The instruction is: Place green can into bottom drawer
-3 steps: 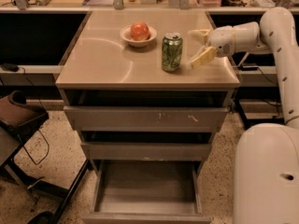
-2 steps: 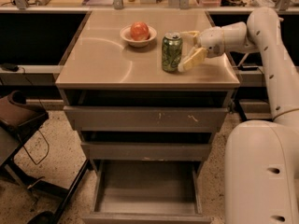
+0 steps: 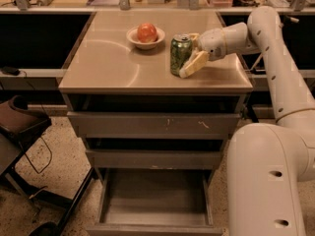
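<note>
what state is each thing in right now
green can: upright on the cabinet top
gripper: against the can's right side
bottom drawer: pulled far open
middle drawer: slightly open
top drawer: slightly open
apple: in the white bowl

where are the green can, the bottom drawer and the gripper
green can (image 3: 179,58), camera view, middle of its patterned side
bottom drawer (image 3: 155,198), camera view, bare floor of the open drawer
gripper (image 3: 188,54), camera view, midway between its open fingertips, at the can's right edge
</note>
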Robot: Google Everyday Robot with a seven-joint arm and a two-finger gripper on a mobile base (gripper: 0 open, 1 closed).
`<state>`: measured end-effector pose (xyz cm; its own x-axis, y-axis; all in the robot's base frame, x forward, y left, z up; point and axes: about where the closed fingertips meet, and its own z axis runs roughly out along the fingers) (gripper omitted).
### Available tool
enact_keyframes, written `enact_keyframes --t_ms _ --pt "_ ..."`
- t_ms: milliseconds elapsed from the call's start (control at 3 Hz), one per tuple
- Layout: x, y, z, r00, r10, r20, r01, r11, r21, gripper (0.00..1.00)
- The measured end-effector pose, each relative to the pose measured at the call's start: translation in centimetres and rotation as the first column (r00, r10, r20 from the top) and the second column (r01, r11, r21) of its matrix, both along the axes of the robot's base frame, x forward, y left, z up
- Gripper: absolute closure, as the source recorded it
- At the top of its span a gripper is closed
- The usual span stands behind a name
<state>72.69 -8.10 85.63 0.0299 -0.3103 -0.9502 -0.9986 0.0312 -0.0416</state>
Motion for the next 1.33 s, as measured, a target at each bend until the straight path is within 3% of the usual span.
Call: enact_keyframes --t_ms 333,1000,1333 --pt "0.0 0.0 0.0 1.0000 0.000 0.000 0.000 1.000 0.000 0.19" --pt "0.0 -0.3 -0.2 0.9999 -0.011 -0.010 0.011 1.000 0.005 0.65" --pt "-1.8 -3.5 1.9 0.9974 -0.071 0.004 0.071 0.997 0.033 0.89"
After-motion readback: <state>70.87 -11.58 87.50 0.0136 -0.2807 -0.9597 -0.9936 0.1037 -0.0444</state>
